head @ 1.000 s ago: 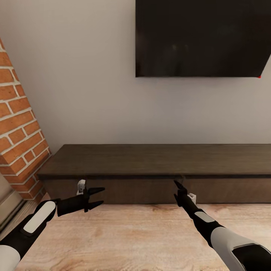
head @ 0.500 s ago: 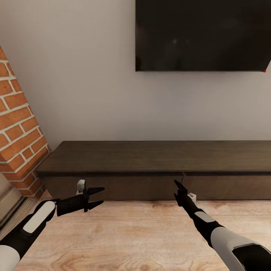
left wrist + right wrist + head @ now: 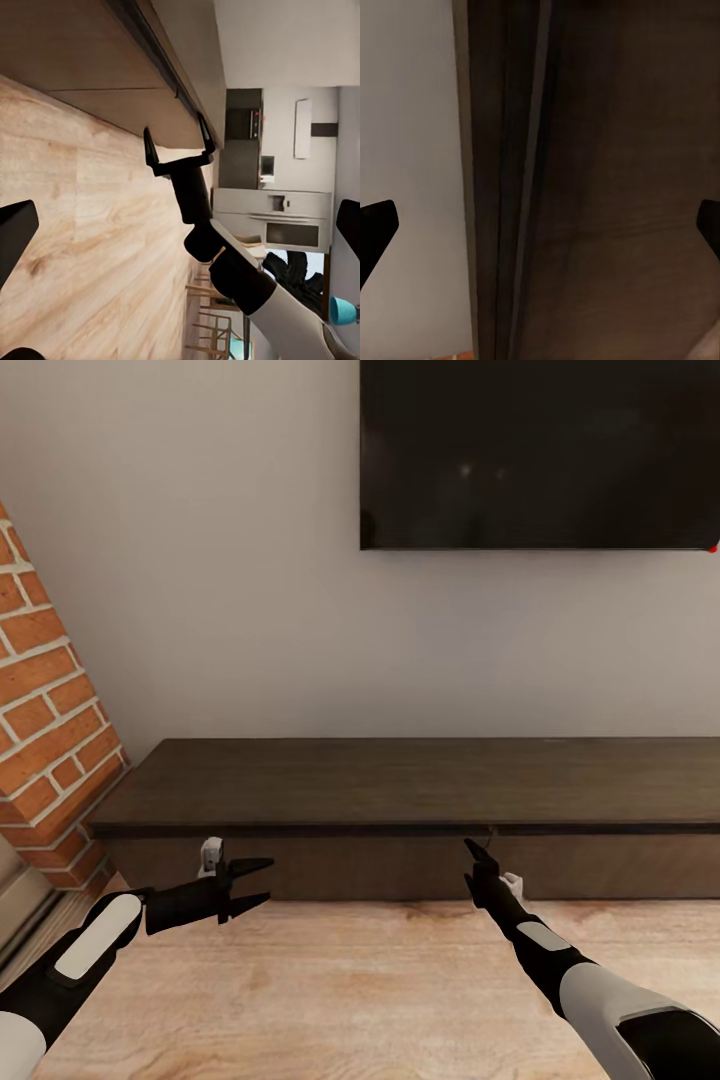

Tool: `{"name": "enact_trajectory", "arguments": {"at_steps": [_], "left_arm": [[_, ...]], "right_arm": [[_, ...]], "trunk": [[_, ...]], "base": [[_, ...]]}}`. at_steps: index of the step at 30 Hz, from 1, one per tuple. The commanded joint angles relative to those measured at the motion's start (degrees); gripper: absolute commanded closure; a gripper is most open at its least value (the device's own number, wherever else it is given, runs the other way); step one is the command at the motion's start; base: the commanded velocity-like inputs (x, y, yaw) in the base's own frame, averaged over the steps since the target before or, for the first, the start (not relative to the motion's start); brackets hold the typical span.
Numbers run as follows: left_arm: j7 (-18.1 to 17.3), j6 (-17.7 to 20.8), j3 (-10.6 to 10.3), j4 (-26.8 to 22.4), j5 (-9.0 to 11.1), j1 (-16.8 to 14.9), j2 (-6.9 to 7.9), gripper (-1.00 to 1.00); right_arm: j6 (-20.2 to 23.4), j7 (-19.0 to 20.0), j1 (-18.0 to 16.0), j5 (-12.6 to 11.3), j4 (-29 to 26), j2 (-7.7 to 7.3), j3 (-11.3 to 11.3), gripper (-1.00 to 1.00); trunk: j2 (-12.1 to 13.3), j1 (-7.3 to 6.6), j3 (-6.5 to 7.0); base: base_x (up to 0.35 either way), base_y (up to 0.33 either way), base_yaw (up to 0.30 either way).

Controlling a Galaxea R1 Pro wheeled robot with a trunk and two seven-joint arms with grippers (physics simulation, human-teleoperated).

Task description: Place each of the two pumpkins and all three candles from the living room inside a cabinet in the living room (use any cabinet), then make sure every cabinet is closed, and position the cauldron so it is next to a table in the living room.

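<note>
The long, low dark brown cabinet [image 3: 420, 810] stood against the pale wall, its flat fronts shut, with a thin vertical seam between two of them. Both arms reached toward it over the light wooden floor [image 3: 360, 990].

The left gripper [image 3: 255, 882] hung just short of the cabinet's lower front, near its left end, with its two black fingers spread apart and nothing between them. It pointed sideways along the cabinet face toward the other arm. Beyond it, further left, rose a slanted red brick wall [image 3: 45, 730].

The right gripper [image 3: 476, 854] pointed straight at the cabinet, its tip close to the top edge of the front, just beside the seam between the doors. In the left wrist view the right gripper [image 3: 178, 139] showed its two fingers held wide apart and empty, the tips right at the cabinet's [image 3: 97, 60] lower front edge; whether they touched it could not be told. The right wrist view looked along the dark wood of the cabinet [image 3: 607, 180], the door gap running up past the fingers.

Above the right gripper, high on the wall, hung a large black television [image 3: 540, 455].
</note>
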Motion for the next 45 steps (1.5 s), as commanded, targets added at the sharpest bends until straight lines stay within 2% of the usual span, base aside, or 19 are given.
{"name": "enact_trajectory", "arguments": {"at_steps": [1, 45], "left_arm": [[-0.4, 0.0, -0.1, 0.0, -0.1, -0.1, 0.05, -1.0], [-0.4, 0.0, -0.1, 0.0, -0.3, -0.1, 0.13, -1.0]], "right_arm": [[0.3, 0.2, 0.0, -0.6, 0.1, -0.03, 0.4, -1.0], [0.3, 0.2, 0.0, -0.5, 0.1, -0.03, 0.4, -1.0]], "trunk": [[0.0, 0.0, -0.05], [0.0, 0.0, -0.05]], "base": [[0.064, 0.0, 0.0], [0.067, -0.01, 0.0]]}}
